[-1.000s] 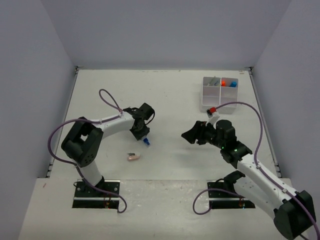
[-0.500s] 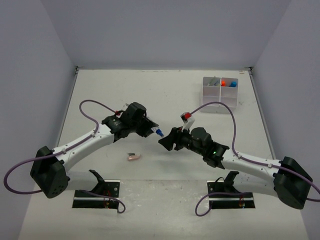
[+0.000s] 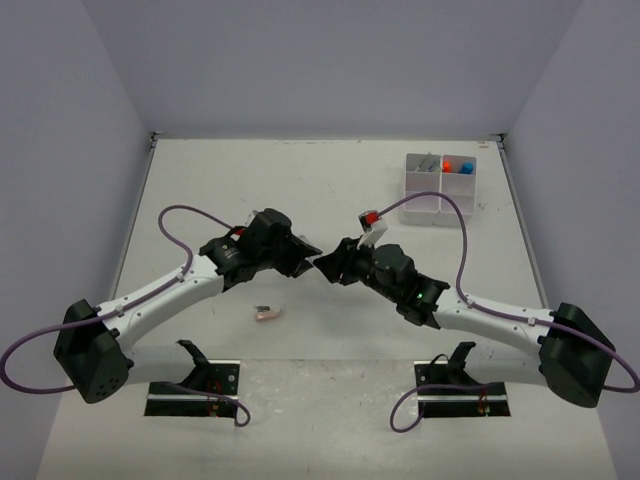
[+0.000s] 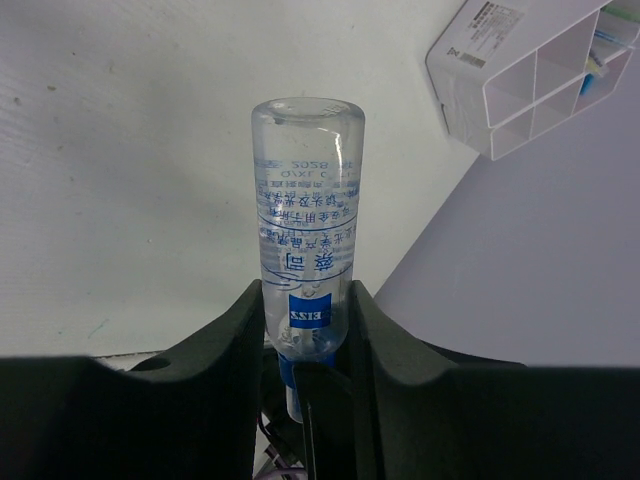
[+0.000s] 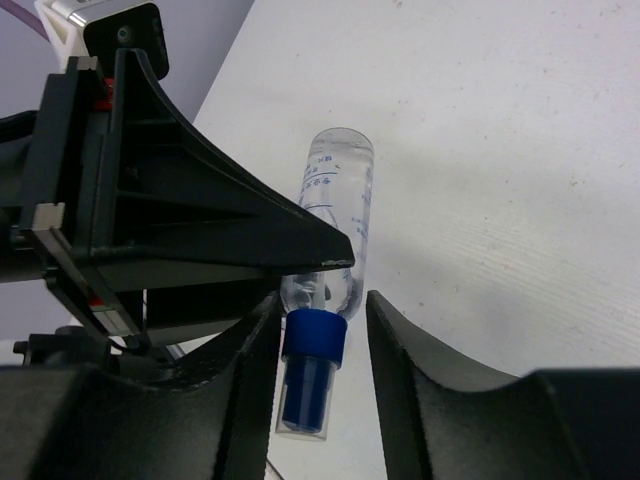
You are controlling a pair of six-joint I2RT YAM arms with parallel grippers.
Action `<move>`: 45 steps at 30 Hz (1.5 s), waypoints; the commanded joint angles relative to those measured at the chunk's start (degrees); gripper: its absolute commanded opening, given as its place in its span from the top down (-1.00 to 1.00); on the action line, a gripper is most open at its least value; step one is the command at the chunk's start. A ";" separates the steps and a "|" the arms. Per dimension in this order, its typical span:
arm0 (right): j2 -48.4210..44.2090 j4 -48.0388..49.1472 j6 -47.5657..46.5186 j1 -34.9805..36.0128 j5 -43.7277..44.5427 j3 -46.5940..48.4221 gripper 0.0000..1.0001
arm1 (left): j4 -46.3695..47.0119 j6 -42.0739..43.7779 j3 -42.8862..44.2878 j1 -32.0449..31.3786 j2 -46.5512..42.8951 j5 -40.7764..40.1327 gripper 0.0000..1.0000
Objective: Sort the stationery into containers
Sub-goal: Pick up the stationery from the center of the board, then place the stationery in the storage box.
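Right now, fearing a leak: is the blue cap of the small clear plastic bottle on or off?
On. The right wrist view shows the blue cap seated on the neck of the small clear plastic bottle.

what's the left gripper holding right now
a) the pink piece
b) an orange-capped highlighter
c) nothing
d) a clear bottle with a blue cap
d: in the left wrist view the left gripper is clamped on the lower body of the clear bottle, and the right wrist view shows the bottle's blue cap.
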 commanded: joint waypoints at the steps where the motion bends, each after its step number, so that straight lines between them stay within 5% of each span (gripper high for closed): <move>1: 0.86 0.35 0.74 1.02 2.45 2.29 0.11 | 3.19 -2.24 0.12 -0.39 -2.55 0.95 1.00; 5: 1.17 -0.65 0.65 1.84 3.07 3.00 0.02 | 3.38 -2.33 0.08 -0.39 -2.55 0.55 1.00; 9: 0.49 -0.48 0.74 2.09 4.59 2.40 0.51 | 3.38 -2.33 -0.01 -0.39 -2.55 0.63 1.00; 11: 0.48 -1.36 0.66 2.09 5.21 3.01 1.00 | 3.47 -2.33 -0.10 -0.39 -2.56 0.63 1.00; 16: -0.52 -2.70 1.75 2.09 6.66 2.51 1.00 | 4.05 -1.83 -0.35 -0.39 -3.14 -0.72 0.99; 18: -1.92 -5.16 2.23 2.09 8.18 2.58 1.00 | 4.78 -0.56 -0.47 -0.39 -3.34 -1.58 0.68; 21: -4.84 -10.57 2.44 1.55 10.88 3.25 1.00 | 5.20 0.60 -1.18 -0.44 -3.43 -2.41 -0.11; 28: -9.58 -18.92 2.92 -4.53 8.96 3.88 1.00 | 6.94 2.57 -1.44 -0.01 -2.45 -5.24 -1.00; 36: -6.28 -42.22 -5.44 -27.84 0.67 15.74 1.00 | -13.88 17.50 11.89 2.43 0.24 -20.89 -1.00; 39: -5.73 -42.91 -7.49 -31.74 -1.86 18.23 1.00 | -14.29 17.88 8.44 2.43 -4.50 -24.39 -1.00; 45: 4.30 -52.09 -12.16 -38.37 2.24 33.15 1.00 | -8.99 32.27 1.11 2.43 -13.14 -24.64 -1.00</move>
